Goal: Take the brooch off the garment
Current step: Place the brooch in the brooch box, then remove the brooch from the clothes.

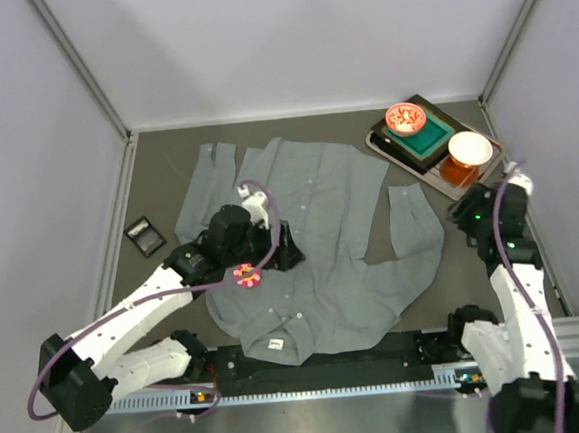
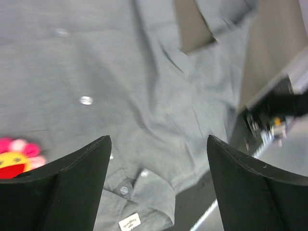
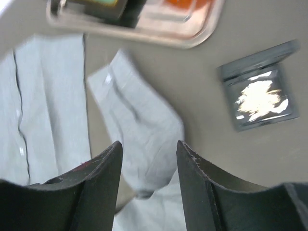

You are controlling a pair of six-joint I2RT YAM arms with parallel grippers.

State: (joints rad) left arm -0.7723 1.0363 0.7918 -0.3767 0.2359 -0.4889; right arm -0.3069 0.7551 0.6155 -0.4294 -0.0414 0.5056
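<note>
The brooch [image 1: 246, 274], a round pink-petalled flower with a yellow laughing face, lies face up on the chest of the garment [image 1: 321, 234], just beside the button line and just outside one finger of the left gripper [image 2: 159, 139]. That gripper's jaws stand wide apart over bare cloth, gripping nothing. Being round, the brooch has no long axis. The grey shirt lies flat, front up, its length running from the collar and label at the near edge, by the arm bases, to the hem at the far side. One sleeve is folded up at the far left and the other bends out to the right. The right gripper [image 3: 148, 144] hovers off the shirt's right side above that sleeve's cuff, its jaws partly apart with nothing between them. An open grey case [image 3: 260, 91] with a shiny inside lies on the surface close by. At the far right a tray [image 1: 376, 143] carries a dark green block with a red-and-white bowl [image 1: 405, 119] on it, and a white bowl [image 1: 469, 148] standing on something orange. What the bowls hold I cannot tell. A small dark square case [image 1: 146, 236] lies left of the shirt. All rests on a dark grey-brown table [image 1: 165, 166], enclosed by pale walls [image 1: 305, 35] with metal corner posts.
</note>
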